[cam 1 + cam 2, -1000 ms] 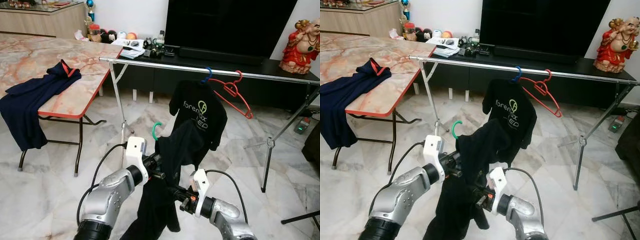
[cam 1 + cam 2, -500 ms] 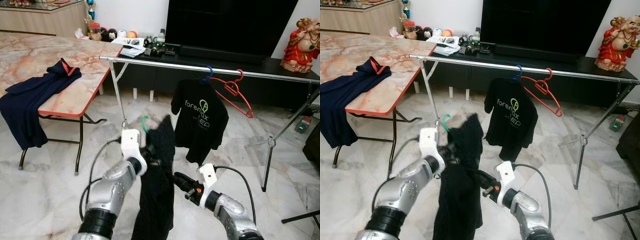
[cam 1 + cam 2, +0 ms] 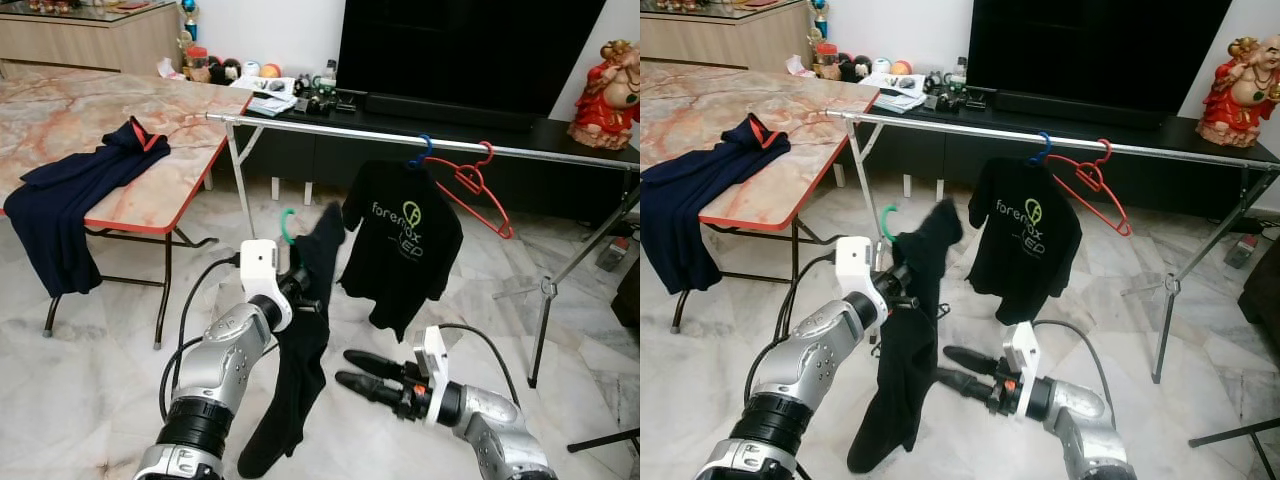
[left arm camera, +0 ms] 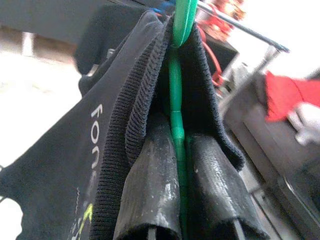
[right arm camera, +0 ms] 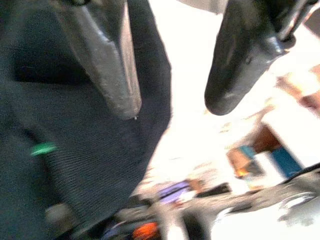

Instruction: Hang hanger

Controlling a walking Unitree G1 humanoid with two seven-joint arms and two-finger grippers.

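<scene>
We see the left end effector point(image 4: 177, 200) clamped on the neck of a green hanger point(image 4: 176, 115); in the left wrist view both black fingers point(image 4: 150, 190) press against the green stem, with the ribbed collar of a black shirt point(image 3: 300, 340) bunched around them. The shirt hangs from that hanger and drapes down toward the marble floor point(image 3: 90, 370). The green hook point(image 3: 285, 224) stands up just beside the shirt's raised shoulder, below and in front of the rail point(image 3: 400, 138), not touching it.

The right end effector point(image 3: 345, 366) is lower, near the shirt's hem, fingers apart and holding nothing; it points toward the hanging cloth. In the right wrist view its two fingers point(image 5: 105, 65) are spread, with dark fabric just behind one of them.

On the rail we note a blue hanger point(image 3: 421, 150) carrying a second black T-shirt point(image 3: 402, 245) with a printed logo, and just beside it an empty red hanger point(image 3: 478, 186), tilted. To the robot's left, a navy garment point(image 3: 75, 195) with orange trim lies on the tabletop point(image 3: 150, 190), partly draped over its edge. A red figurine point(image 3: 612, 85) stands on the TV bench point(image 3: 560, 135) behind the rail.
</scene>
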